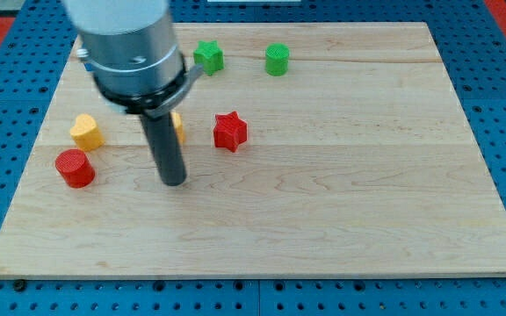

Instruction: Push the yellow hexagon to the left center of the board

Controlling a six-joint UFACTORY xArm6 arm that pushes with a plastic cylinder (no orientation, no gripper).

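Note:
The yellow hexagon [178, 126] is mostly hidden behind my rod; only a sliver shows at the rod's right side, left of the red star [229, 131]. My tip [174, 182] rests on the board just below the hexagon, toward the view's bottom. A yellow heart-like block [86, 131] sits at the board's left, with a red cylinder [75, 168] just below it. My tip is to the right of both.
A green star [208, 56] and a green cylinder [277, 60] sit near the top edge of the wooden board [367, 193]. A blue pegboard surrounds the board.

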